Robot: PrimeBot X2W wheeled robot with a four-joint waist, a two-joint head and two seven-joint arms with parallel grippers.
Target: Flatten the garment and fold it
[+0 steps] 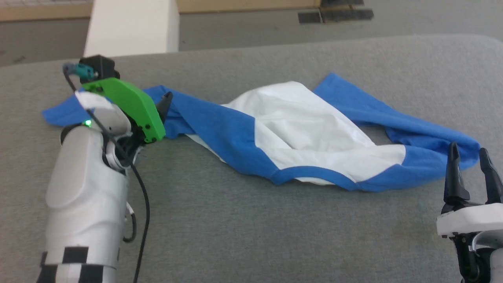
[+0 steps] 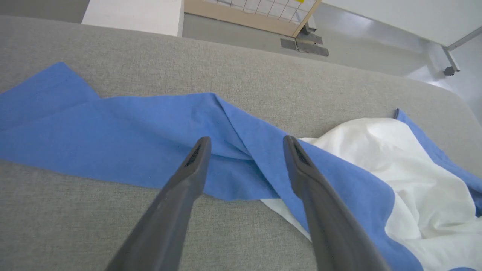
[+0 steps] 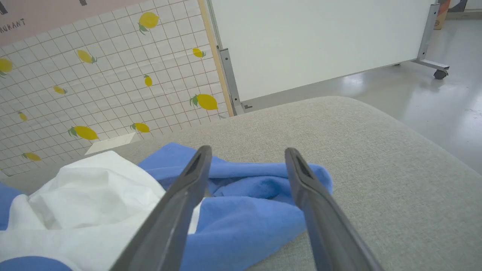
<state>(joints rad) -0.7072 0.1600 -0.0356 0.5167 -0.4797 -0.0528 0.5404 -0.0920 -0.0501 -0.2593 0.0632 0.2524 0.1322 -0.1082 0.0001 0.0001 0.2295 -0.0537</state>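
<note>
shirt [image 1: 298, 129]: crumpled, twisted, stretching 9 to 4 o'clock across grey table [image 1: 235, 220] | left gripper [image 2: 246, 140]: spread, empty, above blue cloth at 9 o'clock | right gripper [image 1: 468, 149]: spread, empty, beside blue end at 4 o'clock | progress: likely early, nothing flattened, no fold made

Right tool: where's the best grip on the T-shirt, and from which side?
Probably the bunched blue sleeve end of the T-shirt, right ahead of the open right tool. Come from the near side, low along the grey surface: cloth heaps up there, giving a thick fold to pinch.
</note>
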